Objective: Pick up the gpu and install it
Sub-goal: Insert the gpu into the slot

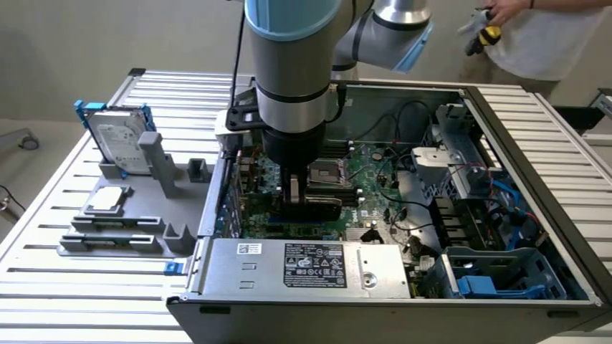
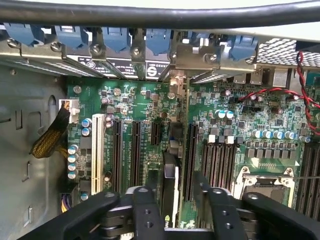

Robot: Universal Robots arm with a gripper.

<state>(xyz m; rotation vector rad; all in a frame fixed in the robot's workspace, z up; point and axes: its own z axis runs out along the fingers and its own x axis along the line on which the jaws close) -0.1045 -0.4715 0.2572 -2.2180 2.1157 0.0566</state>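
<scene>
Green motherboard (image 1: 375,166) (image 2: 150,107) lies across the floor of the open computer case (image 1: 502,118), and the arm reaches down into it. The gripper (image 1: 304,195) (image 2: 173,186) straddles the gpu (image 1: 317,205) (image 2: 170,182), which stands on edge among the black expansion slots. The gpu's silver bracket (image 2: 176,82) meets the case's rear wall. Whether the gripper pinches the card or merely flanks it cannot be told. A hard drive (image 1: 120,140) stands on the tray at the exterior view's left.

Person (image 1: 535,29) cut off by the top edge, gpu (image 2: 170,175) partly hidden behind gripper (image 2: 179,194), label (image 1: 316,264) print unreadable
</scene>
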